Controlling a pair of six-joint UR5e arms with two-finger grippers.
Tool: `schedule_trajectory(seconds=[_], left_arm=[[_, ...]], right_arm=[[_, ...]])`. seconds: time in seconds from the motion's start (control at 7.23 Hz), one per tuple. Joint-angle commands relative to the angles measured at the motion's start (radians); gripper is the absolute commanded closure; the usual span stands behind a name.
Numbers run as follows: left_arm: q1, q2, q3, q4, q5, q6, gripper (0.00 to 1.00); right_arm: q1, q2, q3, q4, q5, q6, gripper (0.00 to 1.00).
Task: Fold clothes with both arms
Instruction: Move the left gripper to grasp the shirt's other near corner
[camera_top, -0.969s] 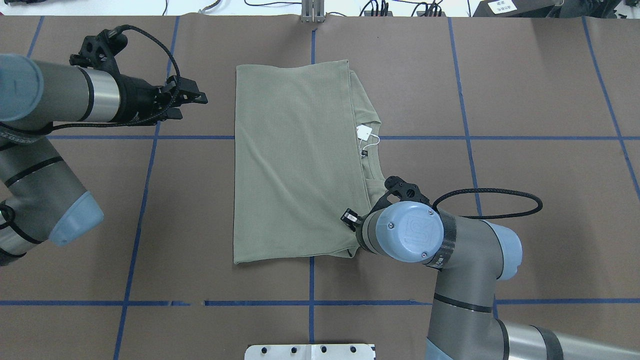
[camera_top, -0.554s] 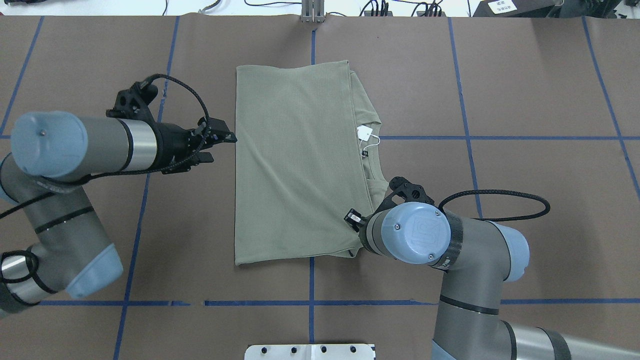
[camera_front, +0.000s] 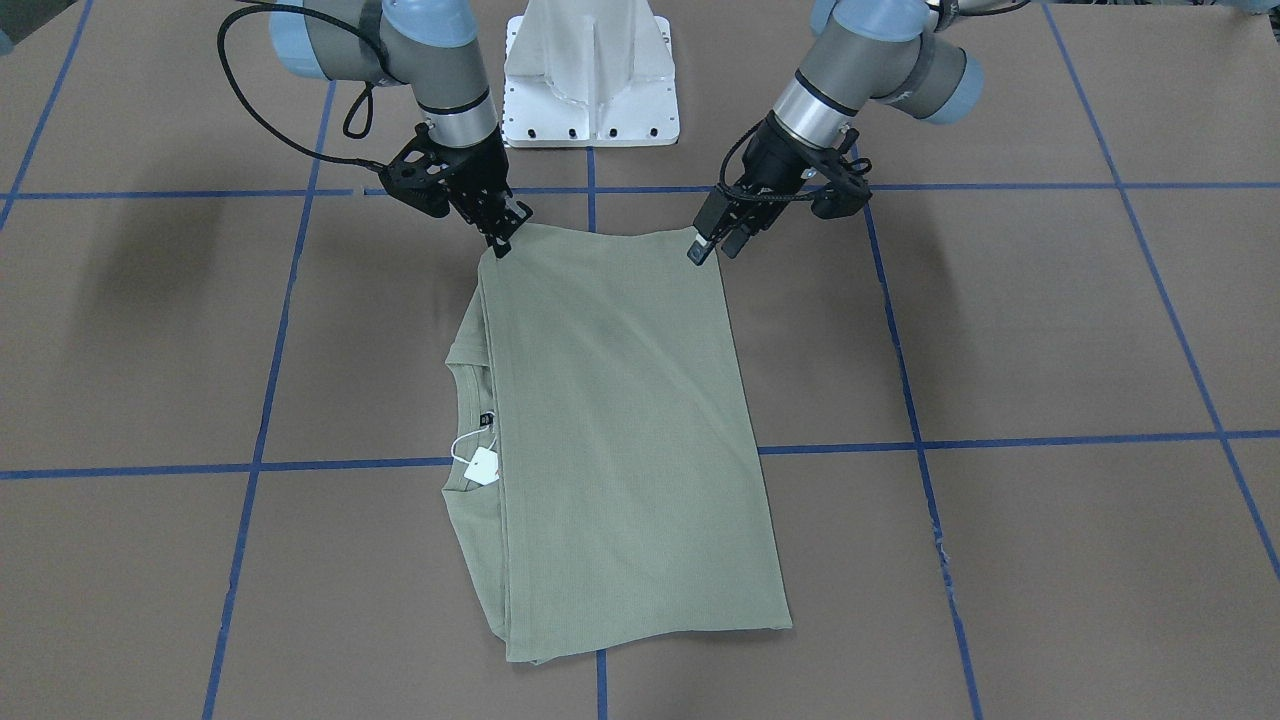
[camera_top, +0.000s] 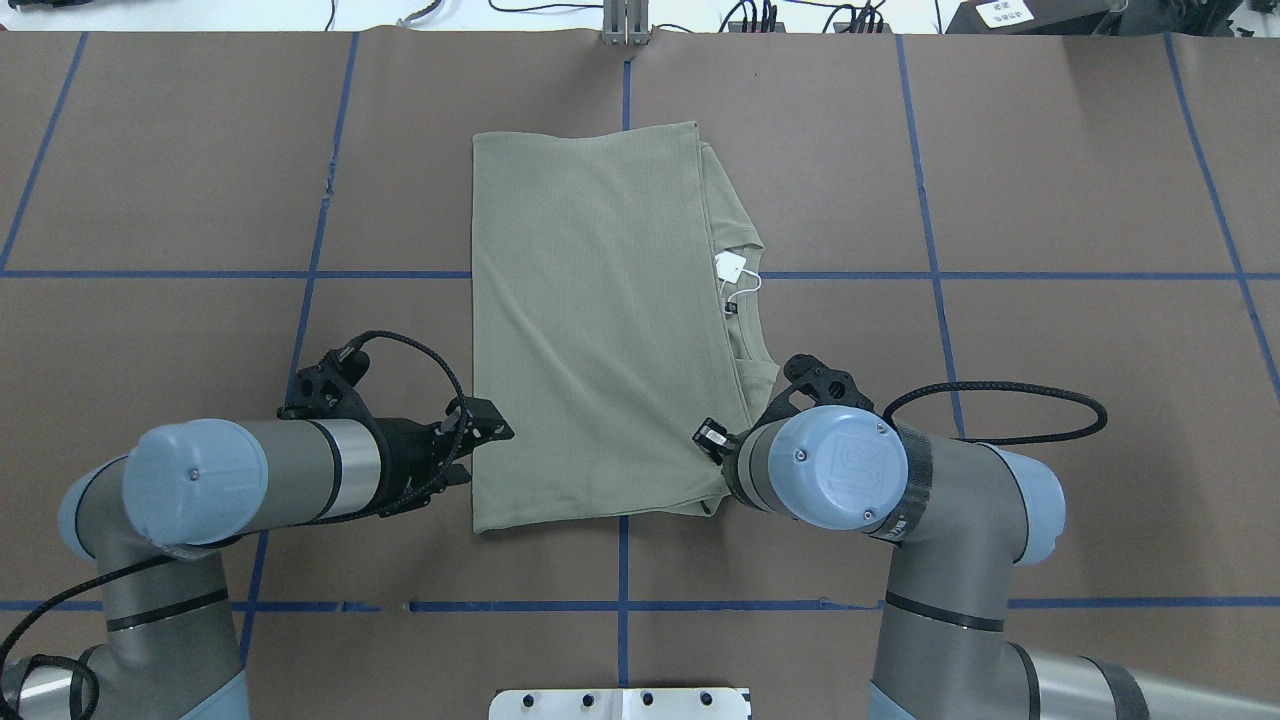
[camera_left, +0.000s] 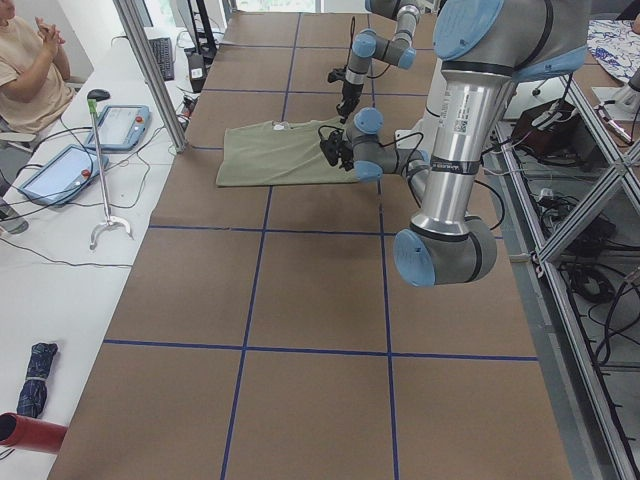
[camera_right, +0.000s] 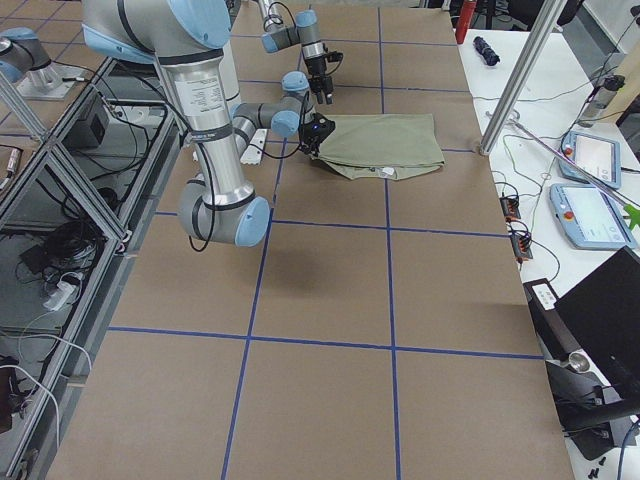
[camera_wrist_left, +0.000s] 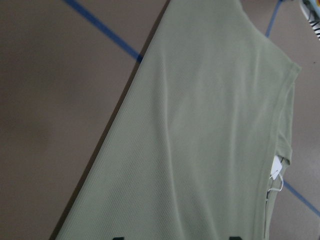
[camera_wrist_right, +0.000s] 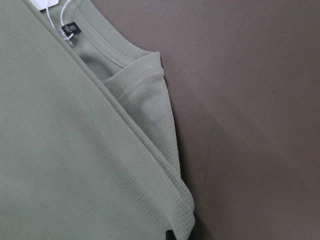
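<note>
Shirt (camera_top: 590, 330): pale sage-green knit, folded lengthwise into a tall rectangle. It lies flat on the brown table (camera_top: 1050, 180), across the blue tape lines. Neck opening shows along its right edge in the overhead view, with a white hang tag (camera_top: 730, 266) there.

Both grippers sit at the shirt's end nearest the robot. Right gripper (camera_front: 497, 245): tips pressed together, pinching the corner on the neck side. Left gripper (camera_front: 711, 250): fingers spread, poised at the opposite corner, cloth showing between them in the wrist view.
</note>
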Motion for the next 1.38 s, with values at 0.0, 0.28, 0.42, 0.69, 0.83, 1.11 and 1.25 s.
schedule_trajectory(seconds=[0.0, 0.28, 0.42, 0.69, 0.83, 1.11, 1.25], left_arm=[[0.052, 0.006, 0.013, 0.044, 0.008, -0.017, 0.25], [0.063, 0.005, 0.015, 0.081, 0.009, -0.016, 0.28], [0.063, 0.005, 0.015, 0.081, 0.009, -0.016, 0.31], [0.089, 0.008, 0.023, 0.083, 0.009, -0.017, 0.39], [0.095, 0.008, 0.026, 0.083, 0.009, -0.019, 0.40], [0.098, 0.009, 0.032, 0.083, 0.014, -0.022, 0.53], [0.098, 0.009, 0.032, 0.083, 0.026, -0.022, 0.64]], right_arm=[[0.000, 0.000, 0.003, -0.002, -0.001, 0.000, 1.00], [0.000, 0.000, 0.006, -0.002, -0.001, 0.000, 1.00], [0.000, 0.000, 0.006, -0.002, -0.001, 0.000, 1.00], [0.000, 0.000, 0.008, -0.002, -0.001, 0.000, 1.00], [0.000, 0.000, 0.008, -0.002, -0.001, 0.000, 1.00], [0.000, 0.001, 0.008, -0.002, 0.000, 0.000, 1.00], [0.000, 0.000, 0.008, -0.002, 0.000, 0.000, 1.00]])
